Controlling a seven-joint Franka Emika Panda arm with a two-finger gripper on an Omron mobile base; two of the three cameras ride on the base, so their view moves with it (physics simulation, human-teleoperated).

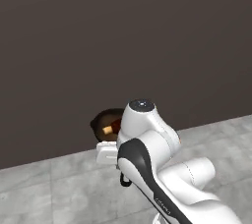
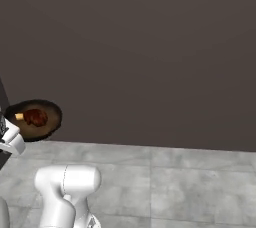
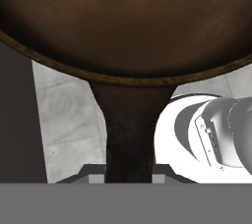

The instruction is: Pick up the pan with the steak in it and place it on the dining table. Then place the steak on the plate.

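Observation:
The black pan (image 1: 102, 120) hangs in the air in front of a dark wall, carried at about the height of the arm's upper joint. The reddish-brown steak (image 1: 109, 128) with its pale yellowish bit lies inside it. From the right base view the pan (image 2: 44, 120) sits at the far left, with the steak (image 2: 34, 117) near its middle. In the hand view the brownish pan (image 3: 123, 21) spans the top and its handle (image 3: 130, 129) runs down into my gripper (image 3: 129, 179), which is shut on it. The dining table and the plate are out of view.
A plain dark brown wall (image 1: 123, 36) stands straight ahead across both base views. Grey tiled floor (image 2: 190, 182) lies below it and under the carried pan.

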